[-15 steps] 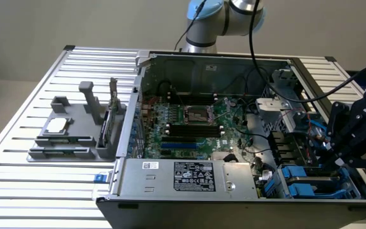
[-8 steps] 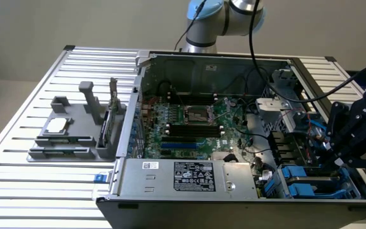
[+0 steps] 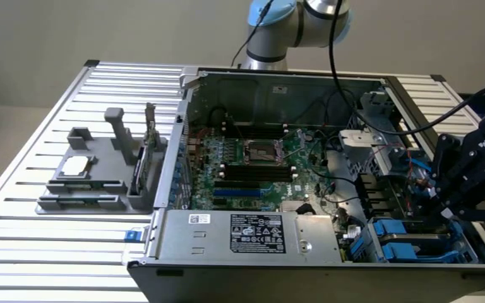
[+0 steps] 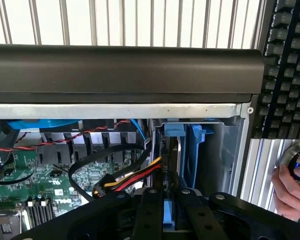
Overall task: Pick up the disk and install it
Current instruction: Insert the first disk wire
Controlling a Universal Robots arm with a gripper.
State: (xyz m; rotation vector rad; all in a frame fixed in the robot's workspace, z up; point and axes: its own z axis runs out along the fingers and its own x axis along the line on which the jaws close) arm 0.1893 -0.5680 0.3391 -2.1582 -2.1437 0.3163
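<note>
The disk [image 4: 173, 131] stands on edge inside the drive bay of the open computer case; I see its thin dark edge and its blue plastic frame. In the wrist view my gripper [image 4: 169, 212] is shut on the disk, with its black fingers [image 4: 150, 215] on either side of a strip of the blue frame. In the exterior view the gripper [image 3: 446, 211] hangs low over the drive bays at the case's right end, above other blue frames [image 3: 398, 246]. The disk's label face is hidden.
The case holds a motherboard [image 3: 251, 158], a long silver power-supply box [image 3: 255, 233] along its front, and red, yellow and black cables [image 4: 130, 177] beside the bay. A grey holder [image 3: 91, 183] with a small chip stands at the exterior view's left. A hand [image 4: 290, 187] rests near a keyboard [image 4: 285, 65].
</note>
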